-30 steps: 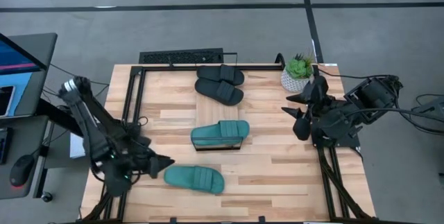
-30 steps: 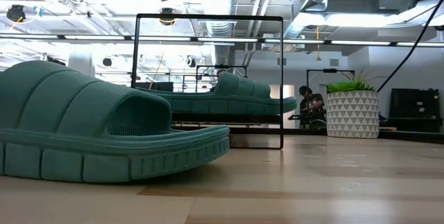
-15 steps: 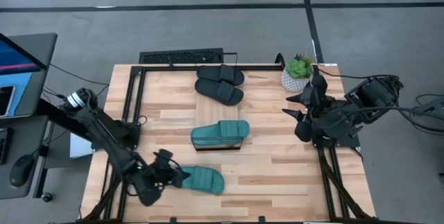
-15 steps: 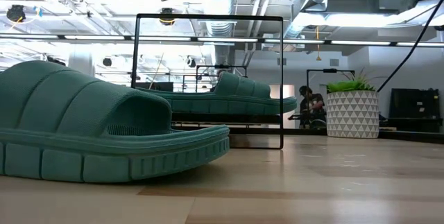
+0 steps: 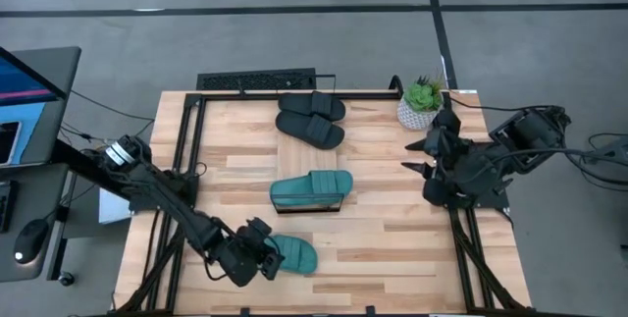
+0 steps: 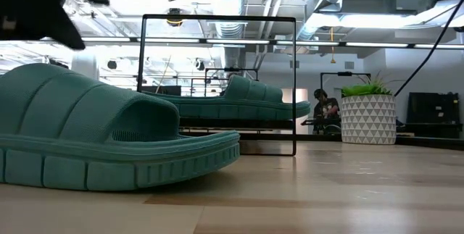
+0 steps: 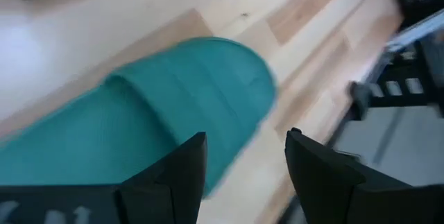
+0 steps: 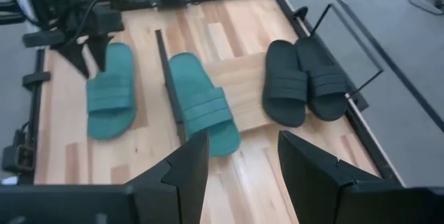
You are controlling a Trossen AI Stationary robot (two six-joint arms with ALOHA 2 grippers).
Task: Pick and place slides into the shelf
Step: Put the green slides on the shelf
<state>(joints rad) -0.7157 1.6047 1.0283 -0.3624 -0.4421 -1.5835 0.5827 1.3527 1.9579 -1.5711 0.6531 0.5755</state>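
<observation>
- The left gripper [image 5: 263,261] sits low at the lower left of the high view, directly at the end of a teal slide [image 5: 285,254] that lies flat on the tabletop [image 5: 392,229].
- In the left wrist view the jaws stand apart with that teal slide [image 7: 139,134] between and beyond them; nothing is gripped.
- A second teal slide [image 5: 311,188] rests on the shelf [image 5: 306,145], a small light-wood plank in the middle of the frame; the slide lies across the plank's lower edge.
- Two black slides [image 5: 311,117] lie side by side, touching, at the upper end of the shelf in the high view, near the top edge of the tabletop.
- The right gripper [image 5: 428,157] hangs over the right edge of the tabletop, well apart from all slides; its jaws are spread and empty.
- A potted plant [image 5: 420,102] in a white patterned pot stands at the upper right corner of the tabletop, just above the right gripper.
- The low view shows the near teal slide [image 6: 109,140] large at left, with the shelf's black wire frame [image 6: 293,82] behind it.
</observation>
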